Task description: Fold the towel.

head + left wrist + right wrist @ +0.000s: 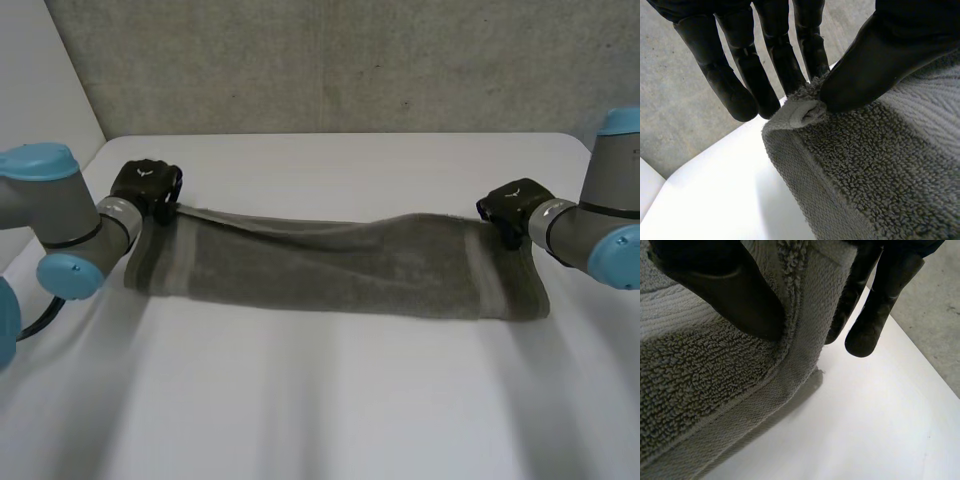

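Left robot hand (pixel 146 188) pinches towel (pixel 330 268) at far left corner, thumb against fingers (pixel 785 60); right robot hand (pixel 510 207) likewise clamps far right corner.

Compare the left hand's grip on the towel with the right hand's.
The left hand pinches the towel at the very tip of its far left corner; the right hand grips near the far right corner deeper in, thumb on the pile beside the hem band. The left hand's fingers show mostly clear of the cloth; the right hand's are partly hidden behind it. Both pinch cloth between thumb and straight fingers, holding it off the table.
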`<state>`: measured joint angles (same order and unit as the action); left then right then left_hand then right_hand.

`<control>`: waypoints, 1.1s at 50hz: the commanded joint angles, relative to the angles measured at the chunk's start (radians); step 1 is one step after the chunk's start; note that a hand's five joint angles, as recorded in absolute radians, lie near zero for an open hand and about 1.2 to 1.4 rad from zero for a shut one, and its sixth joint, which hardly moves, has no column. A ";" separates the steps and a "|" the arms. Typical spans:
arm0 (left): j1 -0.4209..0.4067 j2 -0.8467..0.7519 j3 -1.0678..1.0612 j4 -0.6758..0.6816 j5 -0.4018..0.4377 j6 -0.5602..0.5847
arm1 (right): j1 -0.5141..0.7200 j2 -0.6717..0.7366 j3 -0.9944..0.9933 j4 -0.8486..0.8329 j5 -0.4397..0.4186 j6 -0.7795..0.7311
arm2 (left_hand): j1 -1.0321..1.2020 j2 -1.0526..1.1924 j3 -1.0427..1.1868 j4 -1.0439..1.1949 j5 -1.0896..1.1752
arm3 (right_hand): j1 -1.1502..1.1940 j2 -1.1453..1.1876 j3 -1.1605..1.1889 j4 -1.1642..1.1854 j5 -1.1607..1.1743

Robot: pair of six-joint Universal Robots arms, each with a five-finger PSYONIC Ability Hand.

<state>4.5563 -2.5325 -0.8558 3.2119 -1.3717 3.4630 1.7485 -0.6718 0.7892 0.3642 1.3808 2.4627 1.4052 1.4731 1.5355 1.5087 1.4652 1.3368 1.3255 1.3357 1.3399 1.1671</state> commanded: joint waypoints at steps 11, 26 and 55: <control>-0.040 -0.078 0.123 0.005 -0.001 -0.002 | 0.008 0.110 -0.139 0.005 0.075 -0.001 | -0.666 -0.734 -0.796 -0.770 -0.901 | -1.162 -1.151 -1.161 -1.165 -1.167; -0.048 0.179 -0.136 -0.024 -0.038 -0.007 | 0.008 -0.171 0.059 -0.028 0.055 0.070 | -1.212 -1.280 -1.343 -1.316 -1.447 | -1.162 -1.151 -1.161 -1.165 -1.167; -0.045 0.687 -1.003 0.379 -0.029 -0.016 | -0.044 -0.405 0.881 -0.504 0.050 0.075 | -1.218 -1.286 -1.348 -1.322 -1.453 | -1.035 -1.023 -1.033 -1.038 -1.039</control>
<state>4.5202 -1.8332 -1.8138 3.5295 -1.4014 3.4478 1.7256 -1.1335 1.6590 -0.0765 1.4333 2.5387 0.2733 0.2649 0.2562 0.2757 0.2291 0.2518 0.2503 0.2506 0.2580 0.0664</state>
